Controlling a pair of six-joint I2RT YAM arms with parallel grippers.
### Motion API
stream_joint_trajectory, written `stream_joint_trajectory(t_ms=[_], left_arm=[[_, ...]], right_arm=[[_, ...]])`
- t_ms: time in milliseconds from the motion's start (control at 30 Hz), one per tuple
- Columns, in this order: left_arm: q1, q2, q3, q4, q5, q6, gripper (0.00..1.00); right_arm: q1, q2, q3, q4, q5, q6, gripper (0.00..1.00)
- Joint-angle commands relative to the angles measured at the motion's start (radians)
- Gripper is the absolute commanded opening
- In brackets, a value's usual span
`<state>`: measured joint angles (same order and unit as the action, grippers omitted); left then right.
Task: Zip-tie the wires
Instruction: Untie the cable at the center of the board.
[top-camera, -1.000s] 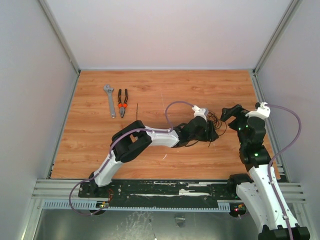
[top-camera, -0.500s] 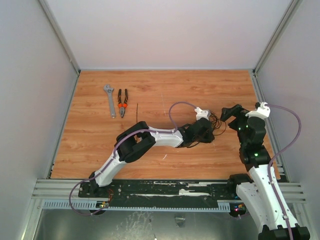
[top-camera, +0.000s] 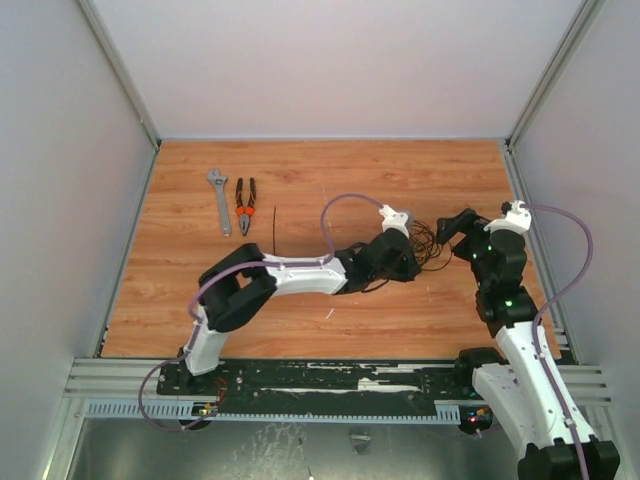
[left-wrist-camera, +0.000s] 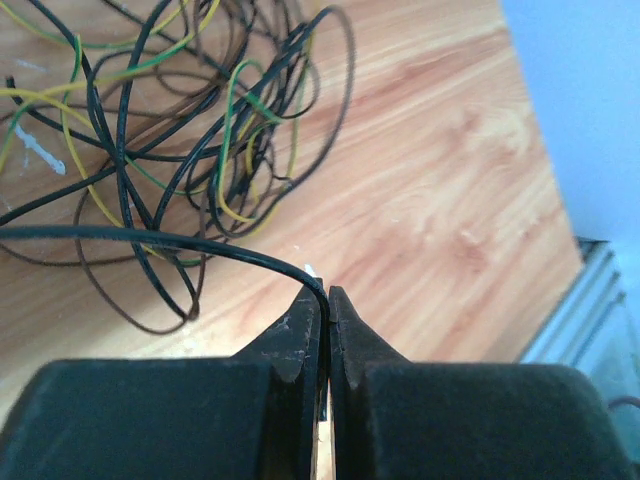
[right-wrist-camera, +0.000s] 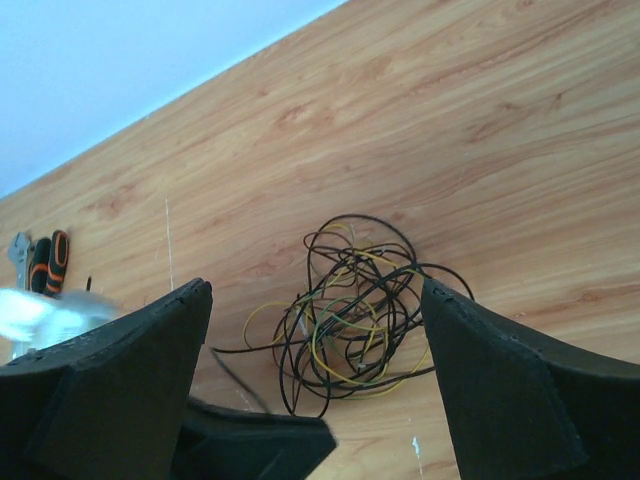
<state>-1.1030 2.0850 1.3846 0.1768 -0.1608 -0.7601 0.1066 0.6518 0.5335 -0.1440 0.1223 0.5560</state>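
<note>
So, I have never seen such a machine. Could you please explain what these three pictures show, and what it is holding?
It is a robot with two arms fixed at the near edge of a wooden table. Each arm ends in a two-finger gripper. The wide picture comes from a camera above and behind the arms. The two close pictures come from cameras on the wrists, so the dark shapes at their bottom are the fingers. On the table lie a wrench, pliers, a thin black zip tie and, further right, a loose tangle of wires. The left gripper is shut on one black strand of the wires. The right gripper is open, facing the tangle, and holds nothing.
</note>
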Motion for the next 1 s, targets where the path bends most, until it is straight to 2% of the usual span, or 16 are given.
stream_joint_trajectory(t_ms=[0,167,333,500,633,967], left_arm=[[-0.008,-0.181,-0.064,0.019,0.020,0.058,0.00],[0.028,-0.365,-0.151,-0.124,-0.004,0.095,0.00],[0.136,-0.540,-0.242,-0.143,0.096,0.133,0.00],[0.189,-0.594,-0.128,-0.241,0.156,0.252,0.00],[0.193,-0.589,0.010,-0.318,0.177,0.321,0.00],[0.194,-0.558,0.179,-0.324,0.287,0.365,0.00]], right_arm=[[0.004,0.047,0.012,0.019,-0.078,-0.025,0.86],[0.005,0.060,0.017,0.031,-0.087,-0.008,0.85],[0.010,0.101,-0.015,0.062,-0.148,0.020,0.85],[0.047,0.179,-0.040,0.117,-0.239,0.043,0.86],[0.099,0.260,-0.035,0.142,-0.250,0.030,0.91],[0.283,0.497,0.006,0.278,-0.219,0.090,0.94]])
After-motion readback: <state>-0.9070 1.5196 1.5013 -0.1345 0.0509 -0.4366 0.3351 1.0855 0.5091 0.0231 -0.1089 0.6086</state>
